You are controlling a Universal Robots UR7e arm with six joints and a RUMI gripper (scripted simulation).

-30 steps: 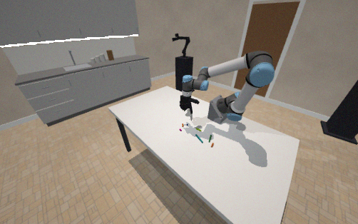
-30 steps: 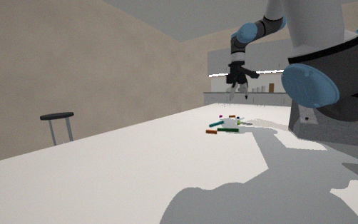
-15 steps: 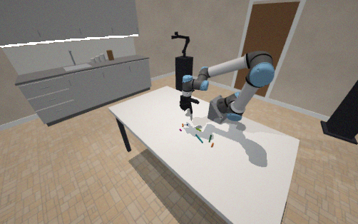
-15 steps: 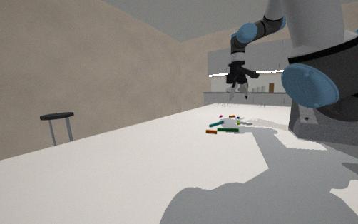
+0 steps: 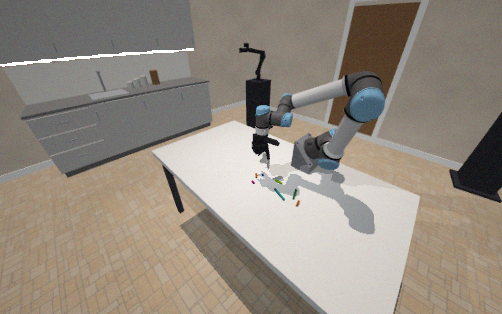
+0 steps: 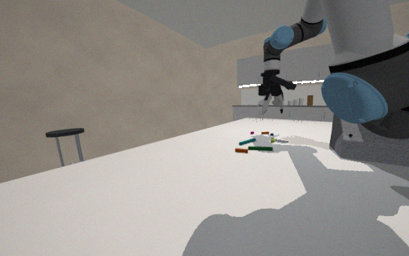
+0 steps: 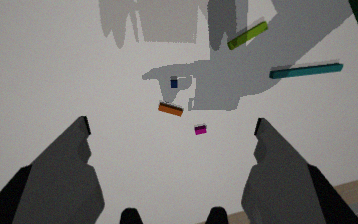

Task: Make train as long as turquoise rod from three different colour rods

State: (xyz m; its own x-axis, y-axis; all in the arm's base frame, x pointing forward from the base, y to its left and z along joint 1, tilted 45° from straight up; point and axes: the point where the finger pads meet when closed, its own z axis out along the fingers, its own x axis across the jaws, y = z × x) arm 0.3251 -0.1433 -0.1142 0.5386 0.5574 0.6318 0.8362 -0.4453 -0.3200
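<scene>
Hand point(image 5: 268, 159) point(image 6: 272, 112) point(image 7: 174, 118) hangs open above the magenta rod point(image 5: 253, 182) point(image 6: 252, 133) point(image 7: 200, 130), touching nothing.

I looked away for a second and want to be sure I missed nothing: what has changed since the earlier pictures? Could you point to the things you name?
Nothing visibly changed. The gripper point(image 5: 265, 159) point(image 6: 272, 112) point(image 7: 174, 118) stays open above the table point(image 5: 210, 185) point(image 6: 122, 196), nothing taken or let go, and the rods lie where they were.
</scene>
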